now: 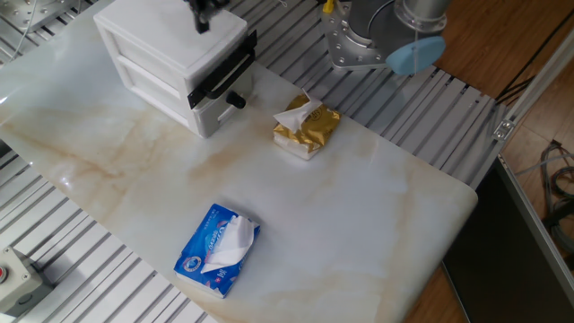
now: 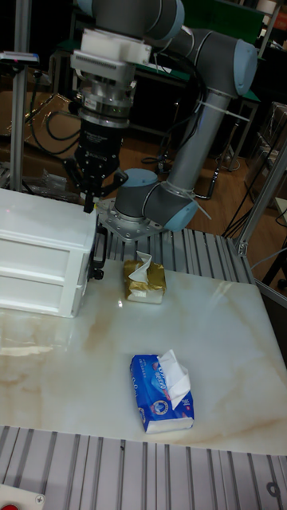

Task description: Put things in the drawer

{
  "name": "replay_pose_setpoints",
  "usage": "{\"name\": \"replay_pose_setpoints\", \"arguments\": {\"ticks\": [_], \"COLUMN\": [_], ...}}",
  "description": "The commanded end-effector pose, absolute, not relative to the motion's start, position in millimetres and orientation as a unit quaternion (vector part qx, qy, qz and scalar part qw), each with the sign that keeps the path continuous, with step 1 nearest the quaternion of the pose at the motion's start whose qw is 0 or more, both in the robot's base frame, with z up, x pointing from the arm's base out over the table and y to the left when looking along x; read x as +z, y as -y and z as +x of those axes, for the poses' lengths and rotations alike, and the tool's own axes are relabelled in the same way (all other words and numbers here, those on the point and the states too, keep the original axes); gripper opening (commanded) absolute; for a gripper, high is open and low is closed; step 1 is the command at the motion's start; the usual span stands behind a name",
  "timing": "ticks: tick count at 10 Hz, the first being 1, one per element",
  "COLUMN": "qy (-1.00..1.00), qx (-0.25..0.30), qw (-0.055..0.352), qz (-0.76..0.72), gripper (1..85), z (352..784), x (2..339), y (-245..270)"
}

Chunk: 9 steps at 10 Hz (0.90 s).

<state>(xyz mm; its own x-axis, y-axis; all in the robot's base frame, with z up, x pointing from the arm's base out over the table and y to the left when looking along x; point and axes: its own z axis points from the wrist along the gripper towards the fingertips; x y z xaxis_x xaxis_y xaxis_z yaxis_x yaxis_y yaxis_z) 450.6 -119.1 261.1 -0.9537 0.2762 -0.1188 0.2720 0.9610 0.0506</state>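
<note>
The white two-tier cabinet stands at the table's far left, also seen in the tall fixed view. Its upper drawer looks pushed in, black bar handle on its front. My gripper hangs above the cabinet's top edge near the handle side, fingers drawn together to a point with nothing between them. In the fixed view only the gripper tip shows at the top edge. The things for the drawer are out of view.
A gold tissue pack lies just right of the cabinet front. A blue tissue pack lies nearer the table's front edge. The arm's base is bolted behind the table.
</note>
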Motion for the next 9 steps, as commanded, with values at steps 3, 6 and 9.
{"name": "replay_pose_setpoints", "arguments": {"ticks": [3, 6, 9], "qy": [-0.981, -0.978, -0.981], "qx": [0.021, 0.02, 0.016], "qw": [0.09, 0.084, 0.082], "qz": [0.17, 0.188, 0.177], "gripper": [1.0, 1.0, 1.0], "z": [455.0, 454.4, 453.8], "x": [290.0, 281.5, 280.0], "y": [124.9, 128.7, 129.7]}}
